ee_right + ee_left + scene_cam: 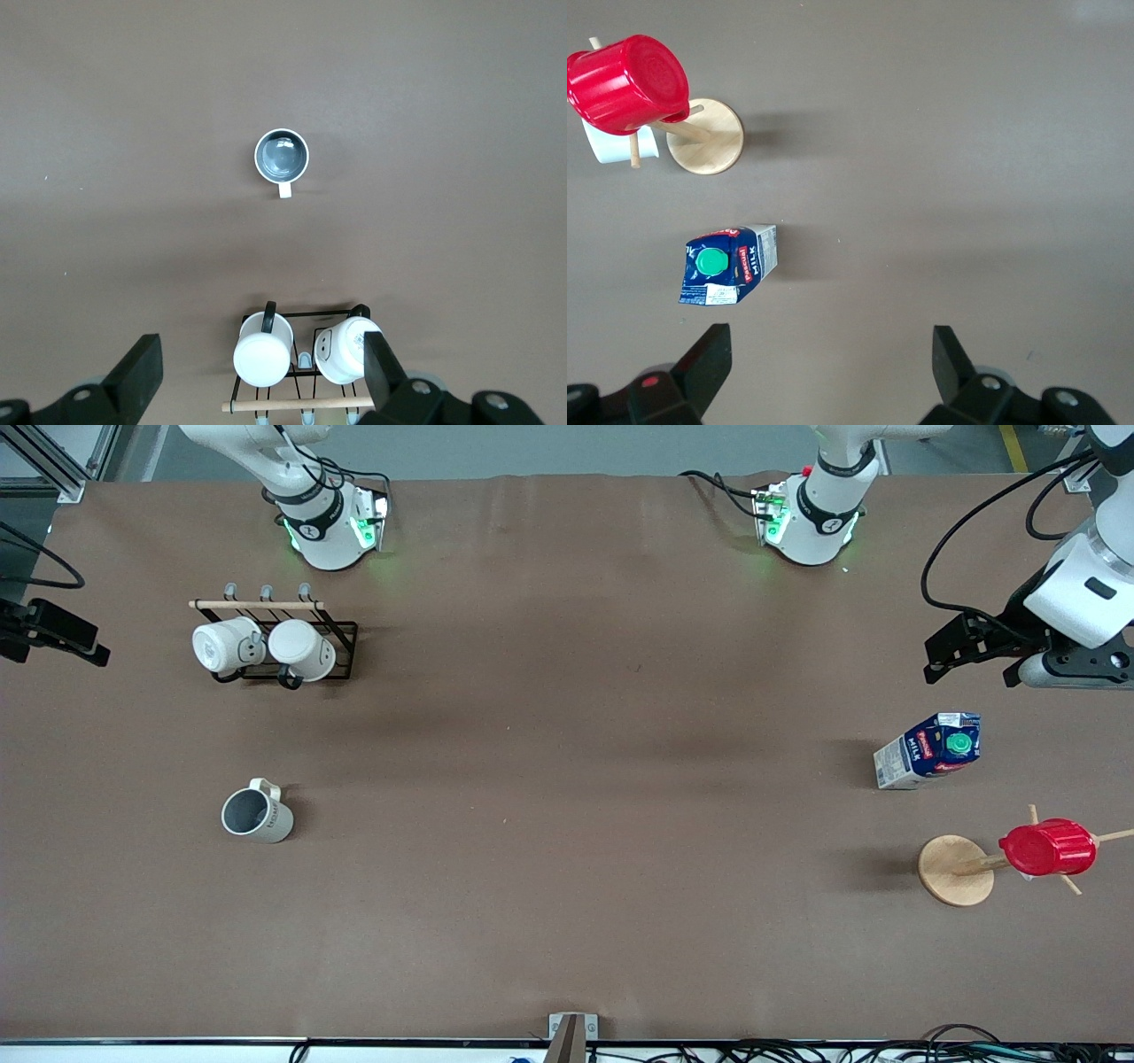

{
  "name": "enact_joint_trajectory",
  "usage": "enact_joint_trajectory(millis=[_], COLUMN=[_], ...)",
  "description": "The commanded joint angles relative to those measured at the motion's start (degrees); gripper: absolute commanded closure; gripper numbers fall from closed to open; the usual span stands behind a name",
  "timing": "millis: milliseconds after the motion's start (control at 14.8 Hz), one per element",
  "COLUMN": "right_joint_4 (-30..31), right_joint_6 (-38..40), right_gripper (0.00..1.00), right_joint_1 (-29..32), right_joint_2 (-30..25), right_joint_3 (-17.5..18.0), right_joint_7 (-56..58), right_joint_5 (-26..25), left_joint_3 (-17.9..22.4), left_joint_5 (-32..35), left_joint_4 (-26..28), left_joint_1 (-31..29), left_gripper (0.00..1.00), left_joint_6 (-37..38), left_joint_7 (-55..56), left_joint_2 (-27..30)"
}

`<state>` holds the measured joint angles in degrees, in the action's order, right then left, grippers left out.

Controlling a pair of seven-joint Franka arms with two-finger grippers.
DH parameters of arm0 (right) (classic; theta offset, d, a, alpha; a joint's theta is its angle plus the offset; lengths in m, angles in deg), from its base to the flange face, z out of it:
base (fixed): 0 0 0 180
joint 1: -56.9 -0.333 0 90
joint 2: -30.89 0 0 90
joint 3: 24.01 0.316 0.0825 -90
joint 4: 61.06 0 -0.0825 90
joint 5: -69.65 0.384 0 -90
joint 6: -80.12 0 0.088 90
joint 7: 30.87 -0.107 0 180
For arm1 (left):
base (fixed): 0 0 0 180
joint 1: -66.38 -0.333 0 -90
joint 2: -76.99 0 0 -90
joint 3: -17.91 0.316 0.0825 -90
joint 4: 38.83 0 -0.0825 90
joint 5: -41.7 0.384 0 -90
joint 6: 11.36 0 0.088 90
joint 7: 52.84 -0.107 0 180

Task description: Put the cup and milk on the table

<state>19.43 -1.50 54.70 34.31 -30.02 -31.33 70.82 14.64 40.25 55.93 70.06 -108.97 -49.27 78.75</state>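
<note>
The cup stands upright on the table toward the right arm's end; the right wrist view shows its grey inside. The milk stands upright on the table toward the left arm's end, green cap up, and shows in the left wrist view. My left gripper hangs open and empty in the air over bare table beside the milk. My right gripper hangs open and empty high over the right arm's end of the table, by the mug rack.
A black wire rack with two white mugs stands farther from the front camera than the cup. A red cup hangs on a wooden mug tree with a round base, nearer than the milk.
</note>
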Motion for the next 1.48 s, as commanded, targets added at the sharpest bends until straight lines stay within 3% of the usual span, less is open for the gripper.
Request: enact_joint_trajectory(millis=[0, 742, 1079, 1416], right_joint_4=[0.6, 0.7, 2.7, 21.8], right_joint_6=[0.1, -1.2, -12.9, -38.2], right_gripper=[0.0, 0.0, 0.0, 0.0], right_joint_1=[0.3, 1.7, 2.9, 2.6], right_joint_2=[-0.6, 0.3, 9.7, 11.2], right_joint_3=[0.0, 0.3, 0.3, 0.2], right_joint_7=[0.3, 2.8, 6.3, 8.2], right_joint_5=[0.1, 0.3, 0.4, 0.3], left_joint_3=[-0.3, 0.2, 0.3, 0.3], left_joint_5=[0.8, 0.7, 0.9, 1.1], left_joint_4=[0.8, 0.5, 0.6, 1.3], left_joint_1=[-0.1, -0.6, -3.1, -7.4], left_gripper=[0.0, 0.0, 0.0, 0.0], left_joint_6=[0.4, -0.2, -1.0, -5.6], left_joint_7=[0.3, 0.1, -0.8, -1.1], left_joint_2=[1.1, 0.2, -2.0, -5.9])
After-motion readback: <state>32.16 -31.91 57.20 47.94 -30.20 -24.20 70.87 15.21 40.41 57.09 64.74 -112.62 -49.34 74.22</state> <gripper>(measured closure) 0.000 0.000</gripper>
